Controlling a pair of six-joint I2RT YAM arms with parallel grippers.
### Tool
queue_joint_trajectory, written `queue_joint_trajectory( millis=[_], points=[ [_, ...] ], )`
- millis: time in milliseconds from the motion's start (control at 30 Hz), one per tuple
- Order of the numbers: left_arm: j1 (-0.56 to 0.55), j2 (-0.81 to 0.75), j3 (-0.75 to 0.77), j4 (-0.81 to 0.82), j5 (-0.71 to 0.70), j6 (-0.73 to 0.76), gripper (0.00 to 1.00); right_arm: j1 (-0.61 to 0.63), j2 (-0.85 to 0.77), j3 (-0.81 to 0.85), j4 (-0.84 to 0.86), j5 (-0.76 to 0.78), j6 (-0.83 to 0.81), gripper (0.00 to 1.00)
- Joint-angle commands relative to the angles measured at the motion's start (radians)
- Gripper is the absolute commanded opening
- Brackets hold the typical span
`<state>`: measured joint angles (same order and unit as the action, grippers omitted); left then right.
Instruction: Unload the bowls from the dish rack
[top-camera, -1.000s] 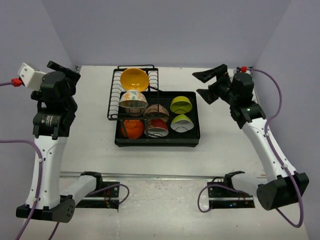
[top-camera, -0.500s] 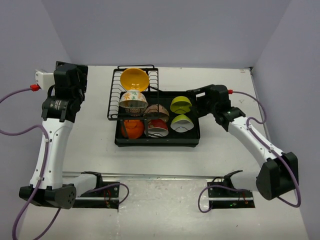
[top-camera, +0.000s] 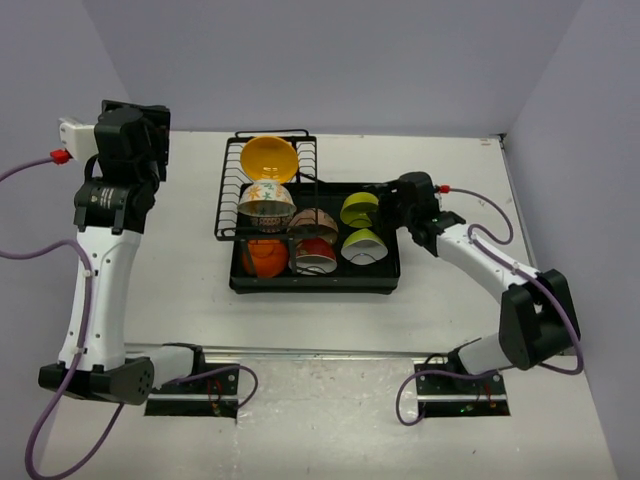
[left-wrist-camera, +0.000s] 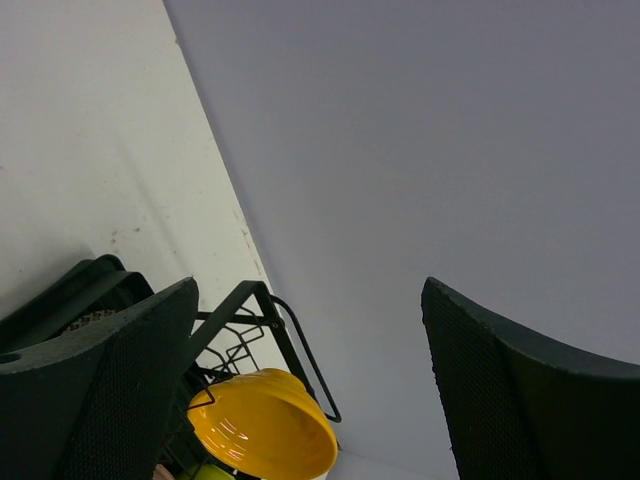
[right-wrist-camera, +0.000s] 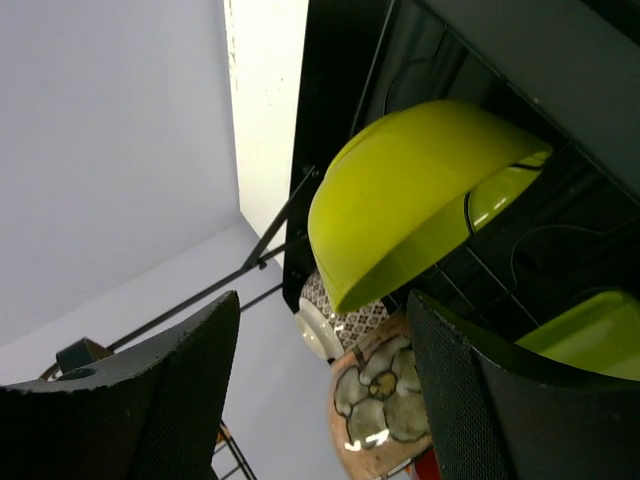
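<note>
My right gripper (right-wrist-camera: 322, 300) sat at the right side of the dish rack (top-camera: 315, 287), its fingers parted with a clear gap and nothing held in them. Right at the tips lay the lime green bowl (right-wrist-camera: 420, 190). It was tipped on edge in the tray, its domed outside towards my wrist camera and its rim slanting across the gap. Its lower lip came just beside the finger (right-wrist-camera: 480, 400) on the right of that view, and I could not tell whether they touched. From above, the bowl lay to the gripper's left, towards the middle of the rack. I judged that the fingers had to straddle that slanted rim before closing, not press on the dome.

Just beside it stood the second lime green bowl (top-camera: 363, 243). Beyond that came the floral bowl (top-camera: 266, 203), and then the yellow-orange bowl (top-camera: 269, 158) upright in the wire slots.

Farthest off, my left gripper (left-wrist-camera: 308, 285) hung high, well apart from the rack on its left side. It was spread wide and empty, so the right arm was plainly the nearer one
</note>
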<state>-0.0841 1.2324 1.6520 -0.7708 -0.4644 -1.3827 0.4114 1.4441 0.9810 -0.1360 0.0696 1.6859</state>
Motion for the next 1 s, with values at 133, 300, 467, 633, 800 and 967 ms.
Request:
queue_joint_trajectory(
  millis=[133,300,467,633,800,967],
  points=[
    [0.007,0.013,0.04,0.045,0.02,0.011,0.9,0.01,0.065,0.024,0.095,0.104,0.078,0.67],
    [0.007,0.018,0.067,0.054,-0.002,0.033,0.89,0.027,0.11,0.01,0.142,0.15,0.118,0.64],
    [0.007,0.041,0.109,0.047,-0.006,0.059,0.89,0.049,0.153,0.019,0.187,0.197,0.158,0.5],
    [0.007,0.039,0.094,0.048,0.004,0.045,0.89,0.063,0.182,0.013,0.197,0.223,0.214,0.24],
    [0.007,0.044,0.094,0.064,0.007,0.062,0.89,0.073,0.187,-0.005,0.208,0.22,0.228,0.0],
    [0.007,0.044,0.075,0.083,0.027,0.092,0.82,0.086,0.179,-0.036,0.282,0.199,0.177,0.0]
  ],
)
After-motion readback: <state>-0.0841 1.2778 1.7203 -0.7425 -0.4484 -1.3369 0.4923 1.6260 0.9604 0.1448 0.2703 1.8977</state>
